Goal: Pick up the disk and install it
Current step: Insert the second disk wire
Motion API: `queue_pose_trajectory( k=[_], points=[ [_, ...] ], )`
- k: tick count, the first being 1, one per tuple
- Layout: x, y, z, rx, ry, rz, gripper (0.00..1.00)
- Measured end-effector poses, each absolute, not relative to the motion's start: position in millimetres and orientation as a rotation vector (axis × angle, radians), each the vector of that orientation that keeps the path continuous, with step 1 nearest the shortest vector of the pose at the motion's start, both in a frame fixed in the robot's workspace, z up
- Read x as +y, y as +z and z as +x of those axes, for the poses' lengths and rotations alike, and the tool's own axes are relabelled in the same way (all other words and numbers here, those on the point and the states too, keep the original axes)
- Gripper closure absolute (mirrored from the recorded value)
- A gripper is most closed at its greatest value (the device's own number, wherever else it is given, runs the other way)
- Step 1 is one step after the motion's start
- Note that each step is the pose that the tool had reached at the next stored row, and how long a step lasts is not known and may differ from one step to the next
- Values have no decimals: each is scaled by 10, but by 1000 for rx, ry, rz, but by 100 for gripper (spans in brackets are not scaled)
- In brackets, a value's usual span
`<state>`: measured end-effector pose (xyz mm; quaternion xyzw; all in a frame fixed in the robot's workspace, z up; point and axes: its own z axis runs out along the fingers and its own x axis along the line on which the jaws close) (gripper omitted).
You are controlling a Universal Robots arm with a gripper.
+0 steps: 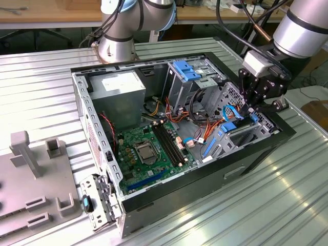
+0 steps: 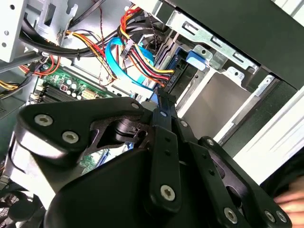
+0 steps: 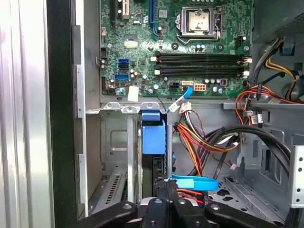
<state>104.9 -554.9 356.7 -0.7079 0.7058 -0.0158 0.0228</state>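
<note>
The disk (image 3: 153,135) stands on edge in the metal drive bay at the corner of the open computer case (image 1: 266,146), its blue rail and dark edge showing. In the exterior view the disk (image 1: 237,130) sits low in the bay at the case's right end. My gripper (image 1: 254,108) hangs right over it. In both wrist views the black fingers (image 3: 161,199) lie slightly apart, with the gripper's (image 3: 167,187) tips at the disk's near edge and nothing visible between them. The gripper (image 2: 164,102) points into the slot where the disk's blue rail (image 2: 176,71) shows.
Red, orange and black cables and a blue ribbon cable (image 3: 194,182) crowd the bay's side. The motherboard (image 1: 148,151), a grey power-supply box (image 1: 123,95) and a drive cage with a blue clip (image 1: 187,72) fill the case. A grey fixture (image 1: 36,174) stands at the exterior view's left.
</note>
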Motion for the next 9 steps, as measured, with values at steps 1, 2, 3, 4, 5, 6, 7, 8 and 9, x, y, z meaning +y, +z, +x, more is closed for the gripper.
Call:
queue_pose_trajectory(
  k=[1,2,3,4,5,6,7,8,9],
  points=[
    [-5549,3567,1049,2186,-49,-2192,89],
    [-5549,3567,1049,2186,-49,-2192,89],
    [-5549,3568,1049,2186,-49,-2192,89],
    [-5549,3569,1049,2186,-49,-2192,89],
    [-5549,3569,1049,2186,-49,-2192,89],
    [-5549,3571,1049,2186,-49,-2192,89],
    [-5549,3572,1049,2186,-49,-2192,89],
    [-5549,3573,1049,2186,-49,-2192,89],
    [-5549,3574,1049,2186,-49,-2192,89]
  ],
)
